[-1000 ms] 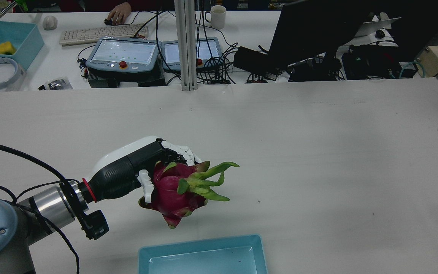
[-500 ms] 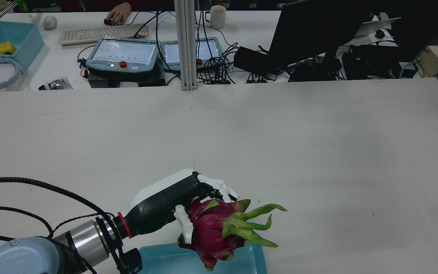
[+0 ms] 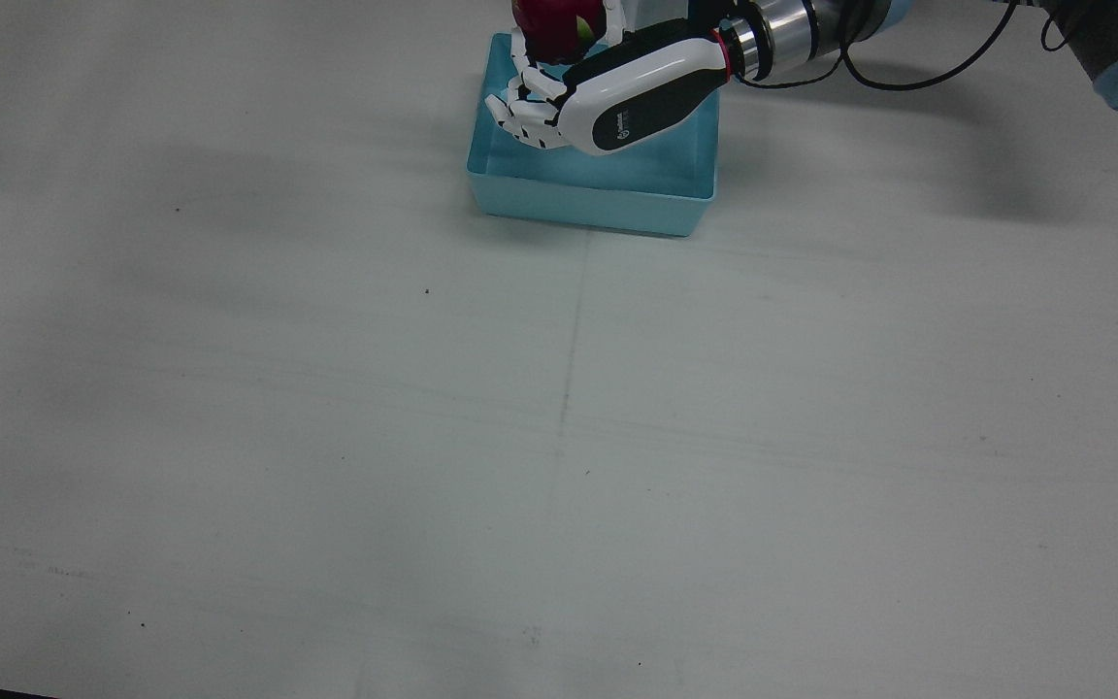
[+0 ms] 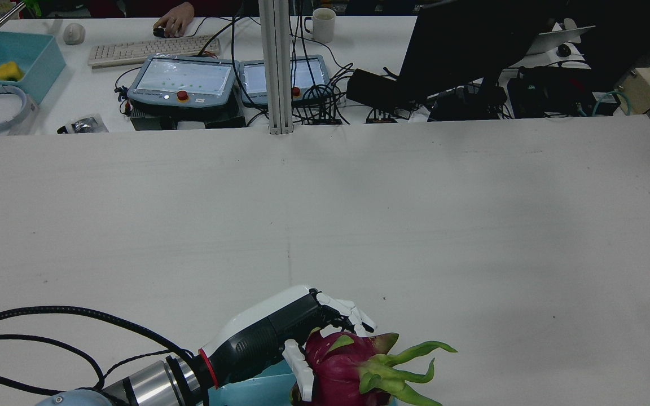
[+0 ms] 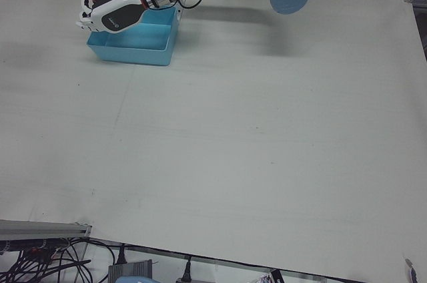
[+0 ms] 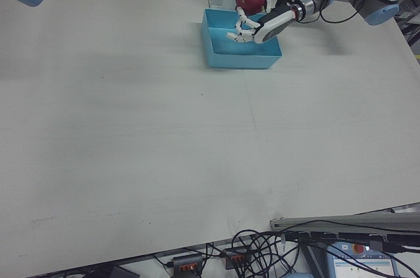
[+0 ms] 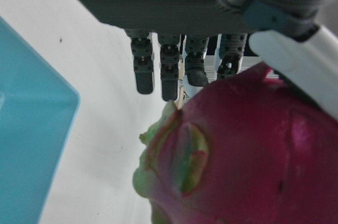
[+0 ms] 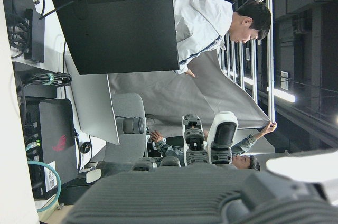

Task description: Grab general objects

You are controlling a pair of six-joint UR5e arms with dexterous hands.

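Observation:
My left hand [image 4: 271, 338] is opening around a magenta dragon fruit [image 4: 339, 372] with green leaf tips and is letting it go above a light-blue tray [image 3: 608, 204]. The front view shows the hand [image 3: 622, 92] across the tray with the fruit [image 3: 559, 24] at the tray's far left corner. The left hand view shows the fruit [image 7: 248, 155] close up under the fingers [image 7: 169, 71], with the tray [image 7: 26, 150] below. The right hand shows only in its own view [image 8: 206, 145], fingers apart, holding nothing.
The tray stands at the robot's edge of the white table [image 4: 415, 225]. An aluminium post [image 4: 277, 67], teach pendants [image 4: 184, 79], a keyboard [image 4: 153, 51], a cup [image 4: 322, 23] and a black monitor [image 4: 471, 45] lie beyond the table's far edge.
My left hand has carried the dragon fruit back toward the robot and to the right in the rear view, from over the bare table to over the blue tray.

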